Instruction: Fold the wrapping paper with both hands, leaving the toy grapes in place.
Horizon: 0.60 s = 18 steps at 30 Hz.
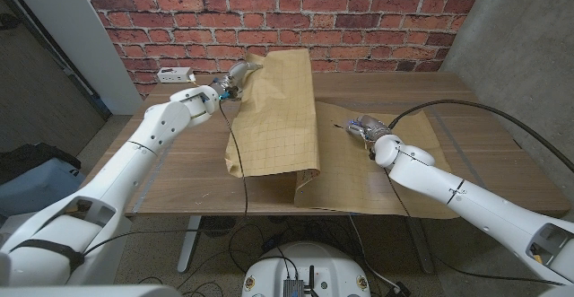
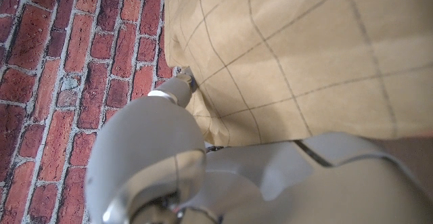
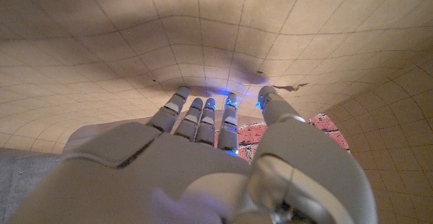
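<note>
Pinching the raised far edge of the wrapping paper (image 1: pixel 273 109), our left hand (image 1: pixel 229 83) holds it up over the counter (image 1: pixel 179 167). Our right hand (image 1: pixel 363 127) rests on the flat portion, fingers (image 3: pixel 203 116) extended, gripping nothing. We judge the sheet light, creasable, tearable; best taken at edges.
</note>
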Motion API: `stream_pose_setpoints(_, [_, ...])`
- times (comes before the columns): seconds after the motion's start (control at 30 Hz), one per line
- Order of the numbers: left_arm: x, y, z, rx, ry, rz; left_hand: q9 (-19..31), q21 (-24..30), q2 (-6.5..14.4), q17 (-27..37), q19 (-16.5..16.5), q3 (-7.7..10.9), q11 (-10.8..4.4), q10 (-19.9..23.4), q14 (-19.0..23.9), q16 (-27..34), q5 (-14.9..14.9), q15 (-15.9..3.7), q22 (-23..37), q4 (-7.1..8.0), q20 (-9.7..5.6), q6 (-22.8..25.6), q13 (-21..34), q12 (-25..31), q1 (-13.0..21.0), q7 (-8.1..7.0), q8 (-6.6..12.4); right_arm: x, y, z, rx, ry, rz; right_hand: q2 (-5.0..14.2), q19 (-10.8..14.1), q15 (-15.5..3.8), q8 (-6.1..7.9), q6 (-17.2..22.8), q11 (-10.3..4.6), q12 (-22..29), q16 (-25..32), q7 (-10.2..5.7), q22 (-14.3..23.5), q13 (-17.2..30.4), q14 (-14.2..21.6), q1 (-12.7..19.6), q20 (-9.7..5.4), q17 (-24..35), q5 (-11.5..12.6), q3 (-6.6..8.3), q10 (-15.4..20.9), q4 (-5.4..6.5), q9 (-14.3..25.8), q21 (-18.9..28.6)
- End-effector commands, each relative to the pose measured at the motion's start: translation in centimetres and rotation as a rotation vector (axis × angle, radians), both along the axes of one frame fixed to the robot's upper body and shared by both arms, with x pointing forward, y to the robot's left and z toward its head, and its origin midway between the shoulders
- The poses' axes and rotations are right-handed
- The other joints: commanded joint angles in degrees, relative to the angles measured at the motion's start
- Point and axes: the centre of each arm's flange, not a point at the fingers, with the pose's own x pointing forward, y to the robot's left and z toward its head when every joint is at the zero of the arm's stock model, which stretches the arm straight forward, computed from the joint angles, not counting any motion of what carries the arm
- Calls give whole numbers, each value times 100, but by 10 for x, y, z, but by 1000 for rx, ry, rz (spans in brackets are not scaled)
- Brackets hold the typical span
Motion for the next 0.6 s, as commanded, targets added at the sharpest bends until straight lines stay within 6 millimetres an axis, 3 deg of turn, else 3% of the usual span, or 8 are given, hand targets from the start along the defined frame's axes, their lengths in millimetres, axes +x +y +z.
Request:
stream_pose_setpoints(0.03, [9,-42,-1,-18,25,-42,37,-75,-8,-8,7,118,-16,-48,-263,-137,-12,-149,4,-10,-497,389,-76,-130,-71,409,309,2,3,0,-7,2,15,-11,98,-2,7,0,7,-8,-38,-26,8,18,61,66,24,3,2,-7,21,-15,31,25])
stream_pose_setpoints(0.6, [21,-80,-7,80,69,-87,-19,-217,-56,0,28,259,-29,-143,-380,-381,-78,-137,7,12,-486,319,-235,-340,-220,363,181,7,7,2,-16,6,28,-19,107,8,11,1,14,-5,-47,-16,7,18,65,100,-19,-2,3,-28,28,-35,31,22])
